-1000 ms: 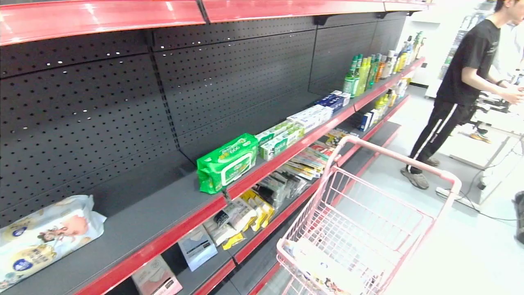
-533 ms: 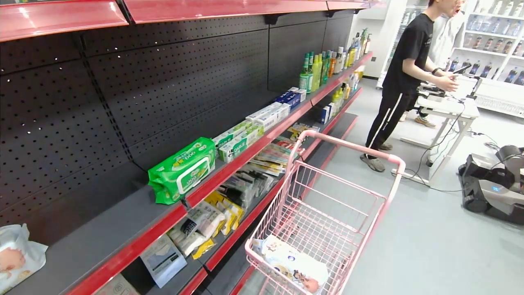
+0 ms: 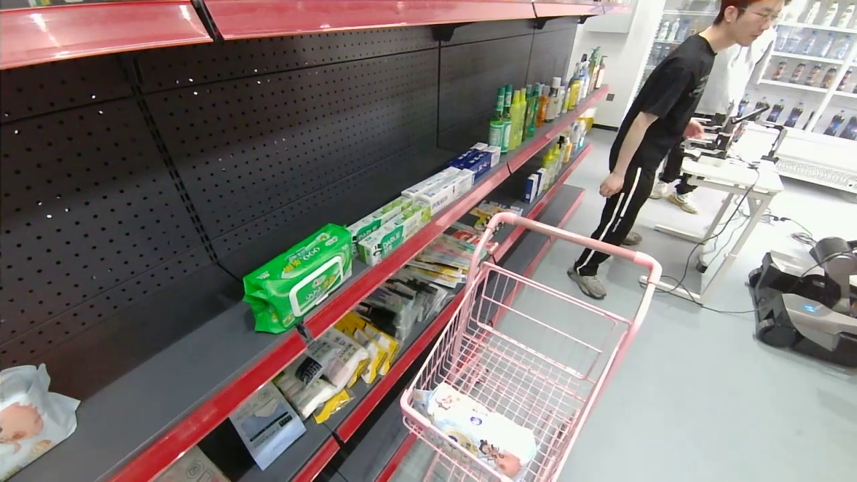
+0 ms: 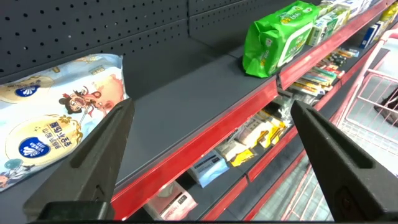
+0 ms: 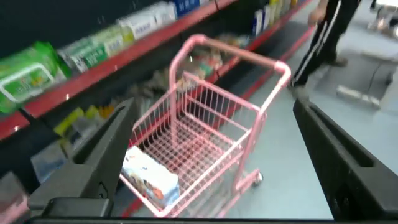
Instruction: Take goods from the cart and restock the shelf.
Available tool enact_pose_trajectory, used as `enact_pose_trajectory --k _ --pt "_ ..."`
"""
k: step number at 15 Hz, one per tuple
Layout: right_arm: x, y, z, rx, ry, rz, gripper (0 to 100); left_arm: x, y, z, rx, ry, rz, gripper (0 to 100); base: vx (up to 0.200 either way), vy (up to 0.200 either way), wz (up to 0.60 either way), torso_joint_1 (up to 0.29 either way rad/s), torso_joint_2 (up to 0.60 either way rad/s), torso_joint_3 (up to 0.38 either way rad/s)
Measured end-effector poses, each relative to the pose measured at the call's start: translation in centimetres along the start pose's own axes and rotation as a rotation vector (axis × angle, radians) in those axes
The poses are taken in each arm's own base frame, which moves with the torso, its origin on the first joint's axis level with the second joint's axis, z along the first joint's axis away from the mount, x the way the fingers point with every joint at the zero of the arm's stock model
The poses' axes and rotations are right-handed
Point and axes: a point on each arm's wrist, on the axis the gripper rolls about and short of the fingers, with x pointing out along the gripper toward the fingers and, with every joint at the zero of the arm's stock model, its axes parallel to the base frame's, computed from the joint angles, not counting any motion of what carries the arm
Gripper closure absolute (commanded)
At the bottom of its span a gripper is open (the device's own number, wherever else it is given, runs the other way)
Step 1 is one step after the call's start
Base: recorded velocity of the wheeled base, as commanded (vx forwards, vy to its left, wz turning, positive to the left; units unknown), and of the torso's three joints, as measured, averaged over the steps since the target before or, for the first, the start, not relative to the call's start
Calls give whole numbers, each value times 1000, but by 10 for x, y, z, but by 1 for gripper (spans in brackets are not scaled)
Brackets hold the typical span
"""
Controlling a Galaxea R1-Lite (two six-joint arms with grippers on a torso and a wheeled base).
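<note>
A pink cart point(image 3: 569, 235) stands in the aisle beside the shelf point(image 3: 181, 375). In its near corner lies a white printed pack point(image 3: 482, 432). A similar white pack point(image 3: 27, 415) rests on the grey shelf board at the far left, and a green wipes pack point(image 3: 298, 278) sits farther right on that board. My left gripper point(image 4: 211, 168) is open over the shelf's front edge, between the white pack point(image 4: 50, 124) and the green pack point(image 4: 277, 37), holding nothing. My right gripper point(image 5: 214, 168) is open short of the cart point(image 5: 242, 53), the pack well beyond its fingers.
Toothpaste boxes point(image 3: 392, 227) and bottles point(image 3: 515, 117) line the shelf farther right. Lower shelves hold several packets point(image 3: 348, 361). A grey machine point(image 3: 803, 308) and a white table point(image 3: 736, 177) stand on the floor beyond the cart, with open floor to the cart's right.
The head view swung right between the earliest frame and half a second ago, bringing the cart's pack more fully into sight. Since then the cart and goods have kept still.
</note>
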Motion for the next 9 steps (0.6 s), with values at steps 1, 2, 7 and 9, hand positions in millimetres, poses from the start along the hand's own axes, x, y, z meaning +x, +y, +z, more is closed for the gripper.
enact_pose_trajectory --k 1,2,7,9 --pt "37 0 6 -15 119 13 0 0 0 0 1 0 0 0 0 0 0 0 0 0" --pt "73 1 3 -32 239 33 0 0 0 0 1 0 0 0 0 0 0 0 0 0" --pt "232 28 -80 -334 743 285 0 0 0 0 3 -1 0 0 0 0 0 0 0 0" --pt "272 39 -113 -467 815 405 0 0 0 0 3 -1 0 0 0 0 0 -75 186 90"
